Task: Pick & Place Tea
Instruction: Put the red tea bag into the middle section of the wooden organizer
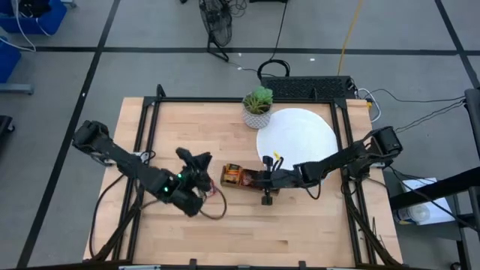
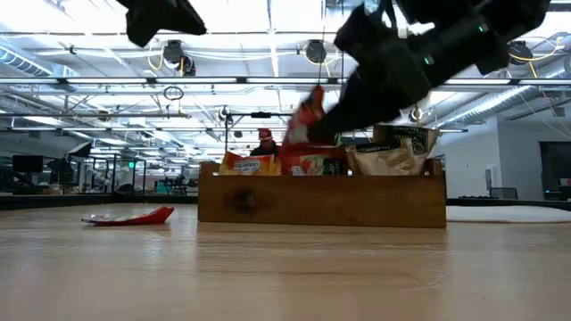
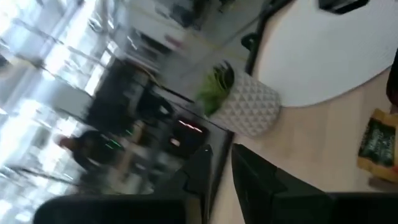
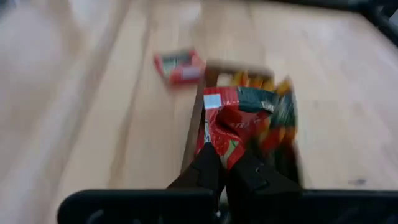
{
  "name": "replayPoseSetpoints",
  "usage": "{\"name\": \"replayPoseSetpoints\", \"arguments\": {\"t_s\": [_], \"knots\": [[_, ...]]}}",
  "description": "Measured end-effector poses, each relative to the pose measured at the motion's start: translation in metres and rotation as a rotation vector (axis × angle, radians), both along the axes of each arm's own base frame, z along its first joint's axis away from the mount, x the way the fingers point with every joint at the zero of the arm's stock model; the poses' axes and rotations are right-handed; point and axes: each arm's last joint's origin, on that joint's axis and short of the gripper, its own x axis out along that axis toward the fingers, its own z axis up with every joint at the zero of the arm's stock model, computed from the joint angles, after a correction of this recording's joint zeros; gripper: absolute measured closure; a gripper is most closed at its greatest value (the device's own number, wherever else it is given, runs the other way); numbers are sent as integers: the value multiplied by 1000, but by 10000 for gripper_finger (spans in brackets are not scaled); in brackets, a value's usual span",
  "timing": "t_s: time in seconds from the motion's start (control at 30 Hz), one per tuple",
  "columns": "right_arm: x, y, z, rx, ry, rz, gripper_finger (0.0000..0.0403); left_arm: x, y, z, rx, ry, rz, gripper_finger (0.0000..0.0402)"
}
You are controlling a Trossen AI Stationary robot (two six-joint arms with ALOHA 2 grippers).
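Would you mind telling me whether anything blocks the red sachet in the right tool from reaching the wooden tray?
Nothing visible does. The right tool holds the red tea sachet directly above the brown wooden tray, whose compartments already hold sachets.

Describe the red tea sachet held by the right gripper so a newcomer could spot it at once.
Find the wooden tray at the middle of the table. Right above it, the right gripper pinches a red sachet. Unlike the sachets standing in the tray and the loose red one on the table, it hangs in the air.
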Motion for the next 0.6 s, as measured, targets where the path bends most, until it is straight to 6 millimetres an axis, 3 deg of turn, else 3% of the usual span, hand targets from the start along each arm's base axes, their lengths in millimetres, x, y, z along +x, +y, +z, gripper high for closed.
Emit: {"name": "replayPoseSetpoints", "arguments": {"t_s": [0.27, 0.6], "knots": [[0, 5, 3, -14, -21, 12, 403, -6, 41, 1, -184, -28, 146, 332], [7, 31, 31, -7, 174, 48, 403, -9, 62, -2, -232, -95, 281, 332]]}}
